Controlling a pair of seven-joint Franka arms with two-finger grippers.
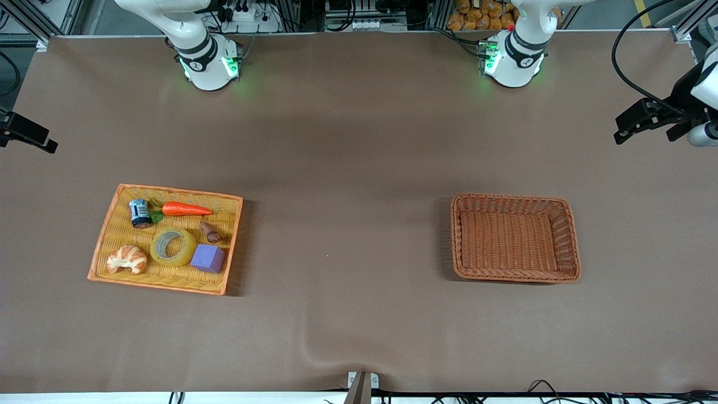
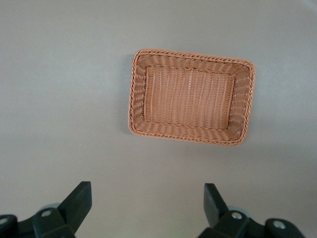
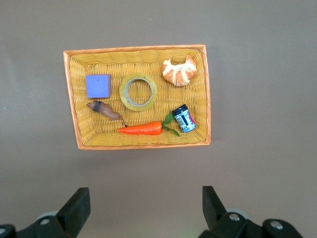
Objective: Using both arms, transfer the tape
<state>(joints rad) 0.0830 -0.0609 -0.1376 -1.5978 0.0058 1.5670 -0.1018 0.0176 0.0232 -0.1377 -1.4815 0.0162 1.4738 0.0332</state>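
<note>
The tape [image 1: 173, 246], a translucent yellow ring with a grey core, lies flat in a yellow wicker tray [image 1: 120, 224] toward the right arm's end of the table. It also shows in the right wrist view [image 3: 138, 91], between a purple cube [image 3: 98, 85] and a croissant [image 3: 179, 71]. My right gripper [image 3: 146, 196] is open and empty, high over bare table beside the tray [image 3: 200, 99]. My left gripper [image 2: 147, 191] is open and empty, high over bare table beside an empty brown basket [image 2: 190, 96]. Both grippers show in the front view, and the arm bases.
The tray also holds a carrot [image 1: 185, 209], a small can [image 1: 139, 213], a brown piece [image 1: 210, 231], the croissant [image 1: 127, 259] and the cube [image 1: 208, 258]. The brown basket [image 1: 514, 238] stands toward the left arm's end. My black grippers [image 1: 656, 118] overhang the table's ends.
</note>
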